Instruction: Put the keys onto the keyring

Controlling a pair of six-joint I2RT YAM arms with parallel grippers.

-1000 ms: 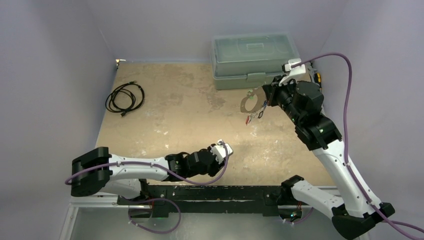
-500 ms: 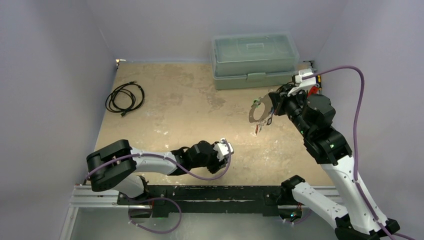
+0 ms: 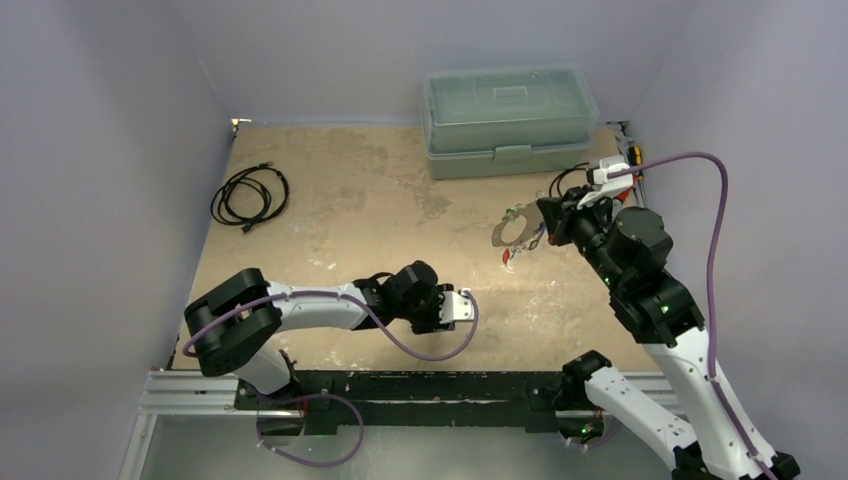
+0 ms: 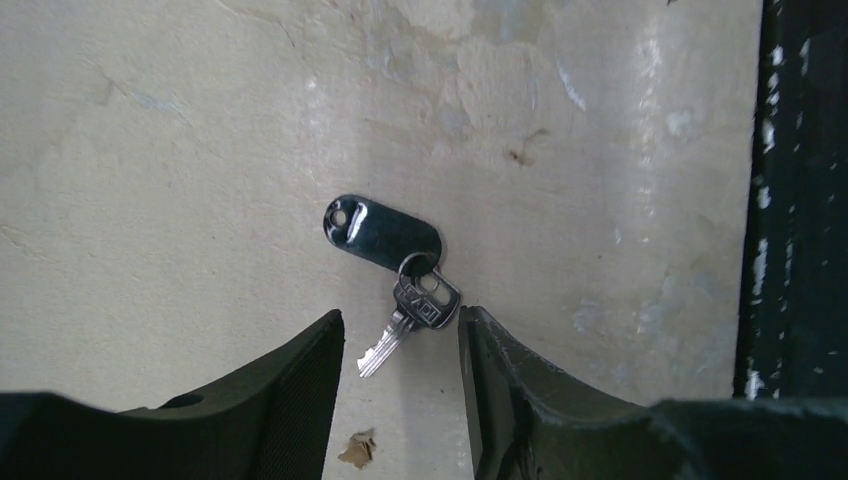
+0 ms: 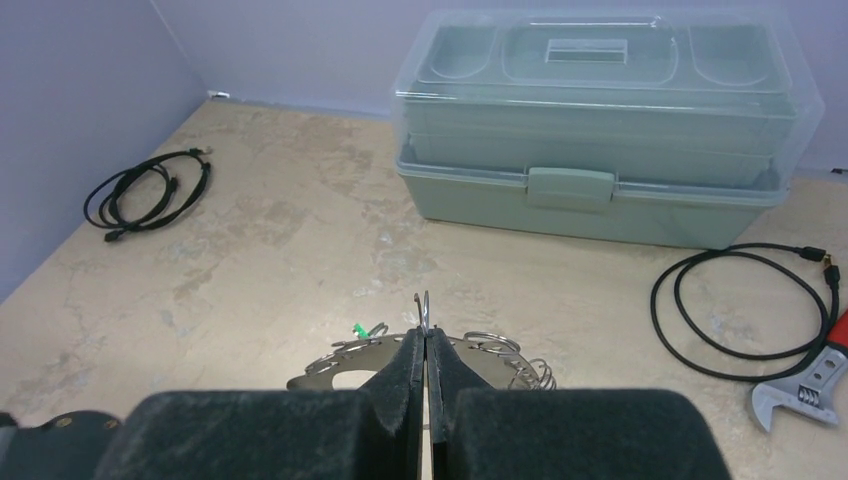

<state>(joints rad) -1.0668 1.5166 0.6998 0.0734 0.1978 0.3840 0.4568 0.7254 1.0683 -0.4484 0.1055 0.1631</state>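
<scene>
The right gripper (image 5: 425, 345) is raised above the right side of the table (image 3: 330, 215) with its jaws clenched on the thin wire of the keyring (image 5: 425, 305). The hoop hangs toward the left of the fingers, and several keys are already on it, among them a red-tagged key (image 3: 507, 256) dangling lowest and a green tag (image 5: 357, 328). Near the front edge, the left gripper (image 4: 402, 322) is low over the surface with its jaws apart and grasping nothing. Its 2 fingers (image 4: 295, 385) straddle 1 loose key (image 4: 412, 312), which lies flat and is joined by a small ring to a black oval tag (image 4: 385, 232). At the far side stands a green toolbox (image 5: 590, 190) with its clear lid shut and latched; what it holds cannot be made out. A black cable loop (image 5: 740, 312) and a wrench (image 5: 800, 388) lie right of it, and another coiled cable (image 3: 250, 195) lies far left.
</scene>
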